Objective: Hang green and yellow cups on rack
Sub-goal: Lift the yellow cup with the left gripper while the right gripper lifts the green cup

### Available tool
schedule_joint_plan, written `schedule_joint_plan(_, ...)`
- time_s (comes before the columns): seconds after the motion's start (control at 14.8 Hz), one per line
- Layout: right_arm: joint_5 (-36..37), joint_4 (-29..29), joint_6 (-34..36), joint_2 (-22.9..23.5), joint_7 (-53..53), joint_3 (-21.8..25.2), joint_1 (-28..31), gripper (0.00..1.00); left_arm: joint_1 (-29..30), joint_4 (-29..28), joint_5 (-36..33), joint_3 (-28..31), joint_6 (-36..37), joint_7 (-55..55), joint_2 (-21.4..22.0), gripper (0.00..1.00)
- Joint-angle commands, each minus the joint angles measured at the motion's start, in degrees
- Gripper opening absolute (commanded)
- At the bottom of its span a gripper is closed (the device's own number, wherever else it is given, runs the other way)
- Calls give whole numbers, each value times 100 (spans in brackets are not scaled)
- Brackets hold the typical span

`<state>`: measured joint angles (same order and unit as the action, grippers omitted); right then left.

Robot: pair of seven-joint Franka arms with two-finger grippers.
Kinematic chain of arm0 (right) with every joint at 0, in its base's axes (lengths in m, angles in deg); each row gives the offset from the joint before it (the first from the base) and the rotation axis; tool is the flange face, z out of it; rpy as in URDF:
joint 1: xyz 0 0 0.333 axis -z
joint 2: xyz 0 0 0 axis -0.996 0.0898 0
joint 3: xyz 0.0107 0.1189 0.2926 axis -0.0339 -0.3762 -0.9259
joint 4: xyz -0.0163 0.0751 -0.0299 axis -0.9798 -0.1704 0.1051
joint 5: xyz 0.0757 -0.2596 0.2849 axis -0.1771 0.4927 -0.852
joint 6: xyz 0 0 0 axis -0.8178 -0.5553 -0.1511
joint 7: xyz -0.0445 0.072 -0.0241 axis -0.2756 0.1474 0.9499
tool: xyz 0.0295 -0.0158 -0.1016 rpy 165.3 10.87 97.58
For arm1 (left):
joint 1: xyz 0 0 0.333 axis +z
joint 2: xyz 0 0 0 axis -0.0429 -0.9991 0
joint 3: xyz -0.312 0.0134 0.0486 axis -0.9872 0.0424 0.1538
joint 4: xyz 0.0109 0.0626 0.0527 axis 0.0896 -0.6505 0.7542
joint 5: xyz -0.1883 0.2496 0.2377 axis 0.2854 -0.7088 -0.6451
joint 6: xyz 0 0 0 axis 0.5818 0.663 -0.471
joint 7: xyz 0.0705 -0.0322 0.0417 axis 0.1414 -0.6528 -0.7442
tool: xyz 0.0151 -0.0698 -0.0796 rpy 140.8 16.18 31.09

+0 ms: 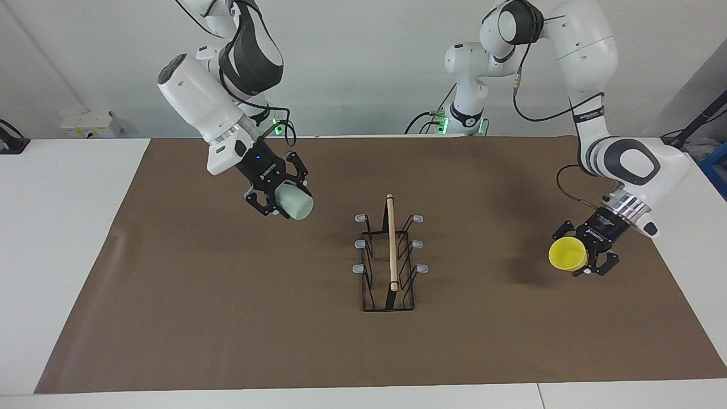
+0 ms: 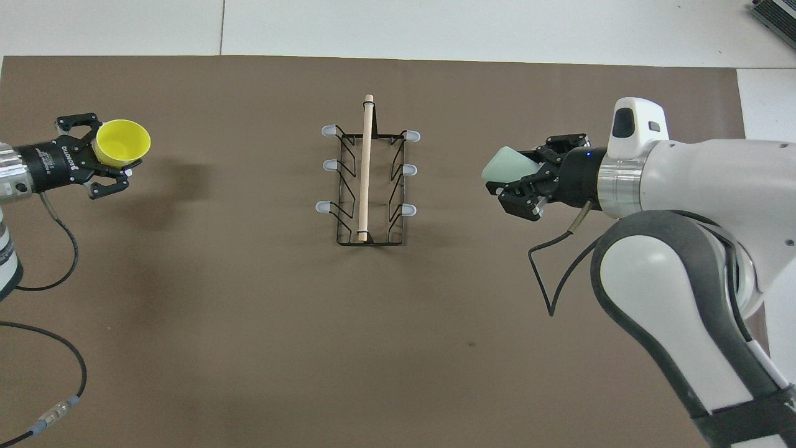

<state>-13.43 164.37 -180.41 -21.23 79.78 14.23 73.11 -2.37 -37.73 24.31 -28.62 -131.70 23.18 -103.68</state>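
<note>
Right gripper (image 1: pixel 282 200), upper left of facing view, is clamped on green cup (image 1: pixel 296 203); left gripper (image 1: pixel 588 253), mid right, is clamped on yellow cup (image 1: pixel 567 254); rack (image 1: pixel 390 255) at centre. Cups look light, stiff, prob. slick; grip by the wall near the rim.

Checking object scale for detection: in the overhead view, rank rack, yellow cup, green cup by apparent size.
1. rack, clearly largest.
2. yellow cup and green cup: look alike; both are held up in the air, the green one partly hidden, so unranked.
</note>
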Motion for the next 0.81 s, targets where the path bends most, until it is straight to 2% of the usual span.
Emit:
schedule_joint_plan(0.0, -1361, 128, -436, -70, 1286, -18, -65, 0, -237, -34, -586, 14, -100, 5, 396, 0)
schedule_joint_plan(0.2, -3092, 312, -980, -158, 2552, -18, -267, 0, -361, -60, -1684, -108, -47, -65, 871, 0)
schedule_joint_plan(0.34, -4095, 391, -1052, -237, 3353, -18, -312, 0, -361, -96, -2360, -381, -64, -188, 1109, 0)
schedule_joint_plan(0.54, -5370, 628, -1044, -448, 4390, -18, -312, 0, -212, -122, -3757, -1091, -73, -215, 1443, 0)
schedule_joint_plan(0.74, -6399, 875, -982, -615, 5156, -18, -320, 0, -115, -139, -4865, -1725, -108, -661, 1645, 0)
